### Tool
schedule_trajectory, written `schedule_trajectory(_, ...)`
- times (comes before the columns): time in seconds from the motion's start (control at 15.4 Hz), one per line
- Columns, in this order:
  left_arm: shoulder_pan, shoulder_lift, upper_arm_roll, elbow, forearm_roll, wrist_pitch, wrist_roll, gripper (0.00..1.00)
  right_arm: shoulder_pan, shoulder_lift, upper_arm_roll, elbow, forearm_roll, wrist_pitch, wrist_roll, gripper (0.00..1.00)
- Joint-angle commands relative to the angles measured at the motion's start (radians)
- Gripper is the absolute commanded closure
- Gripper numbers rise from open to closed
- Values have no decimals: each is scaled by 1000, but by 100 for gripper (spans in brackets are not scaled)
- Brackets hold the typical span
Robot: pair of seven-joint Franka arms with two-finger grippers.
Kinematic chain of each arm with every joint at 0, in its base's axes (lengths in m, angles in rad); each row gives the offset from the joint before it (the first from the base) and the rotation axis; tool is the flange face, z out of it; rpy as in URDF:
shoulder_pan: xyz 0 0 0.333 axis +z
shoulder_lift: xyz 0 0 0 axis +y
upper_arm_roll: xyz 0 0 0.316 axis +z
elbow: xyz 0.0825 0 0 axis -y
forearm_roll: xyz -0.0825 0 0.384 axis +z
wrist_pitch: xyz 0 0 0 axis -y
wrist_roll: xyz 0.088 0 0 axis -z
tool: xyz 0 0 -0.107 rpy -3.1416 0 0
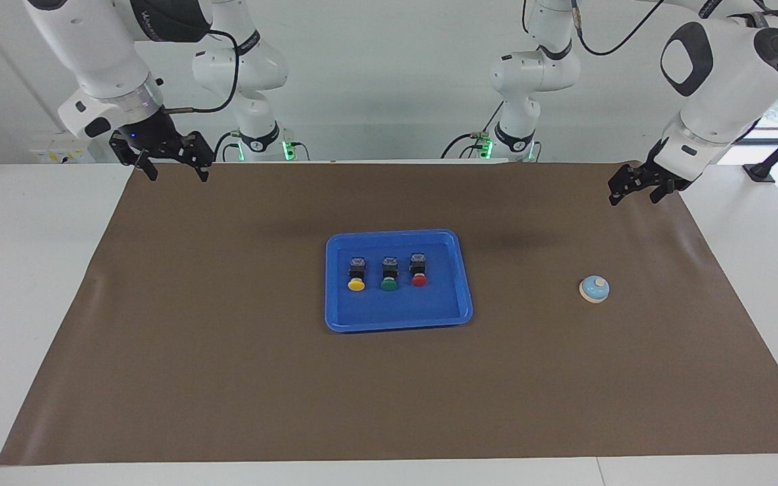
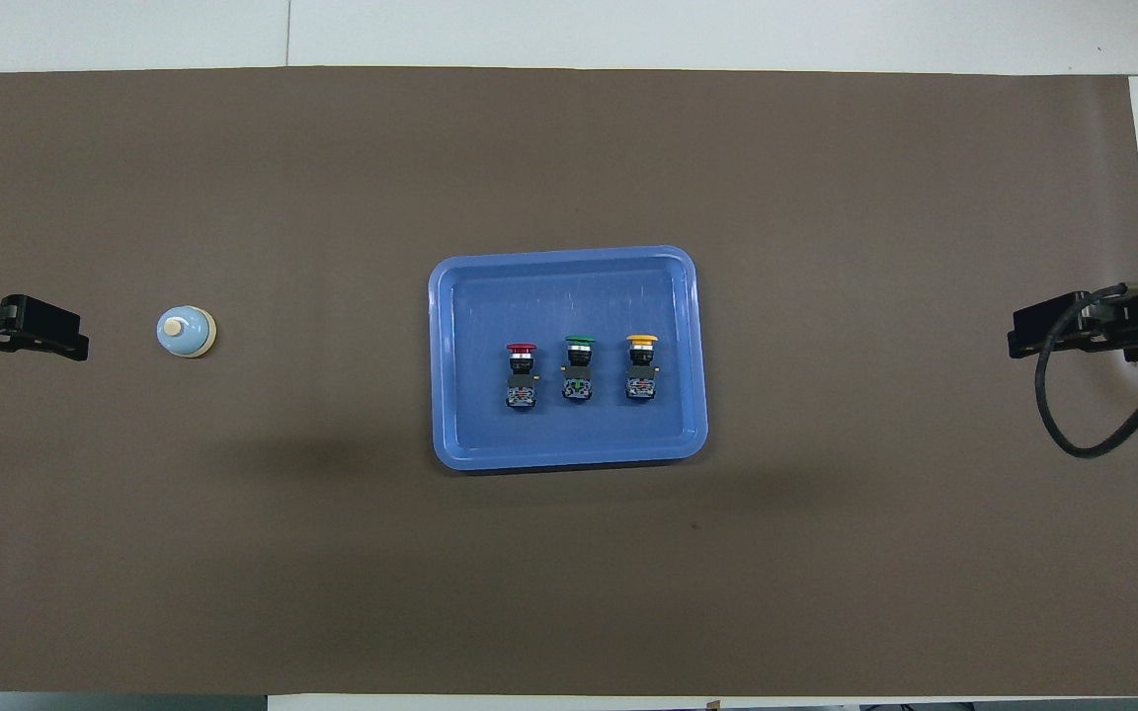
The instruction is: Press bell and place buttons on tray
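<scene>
Tray (image 1: 464, 317) at middle of brown mat (image 1: 227, 378), long axis running between arms' ends; three buttons lie on it in row: yellow button (image 1: 356, 276), green button (image 1: 389, 275), red button (image 1: 419, 271), each body toward robots, cap pointing away; bell (image 1: 594, 289) upright on mat toward left arm's end; left gripper (image 1: 635, 189) raised over mat edge, jaws seemingly apart, empty; right gripper (image 1: 173, 165) waits over mat end, jaws wide, empty.

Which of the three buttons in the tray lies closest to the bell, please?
The red button: it ends the row on the side toward the bell, with the green in the middle and the yellow farthest.
</scene>
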State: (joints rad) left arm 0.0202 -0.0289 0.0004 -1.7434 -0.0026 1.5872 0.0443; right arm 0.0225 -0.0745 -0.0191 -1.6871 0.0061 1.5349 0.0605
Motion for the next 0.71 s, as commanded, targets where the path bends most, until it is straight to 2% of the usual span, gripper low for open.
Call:
schedule_trajectory(0.0,-5,-37,-4,-8,16,-47,-9,0,-12,4,10,7,-3,-13,-18,0)
schedule_trajectory(0.39,7,-29,-4,-2,7,-36,-8,0,-12,4,10,7,-3,-13,-18,0)
schedule_trajectory(0.65,1,-5,-4,45,-39,-61,-9,0,-12,4,10,7,-3,-13,-18,0)
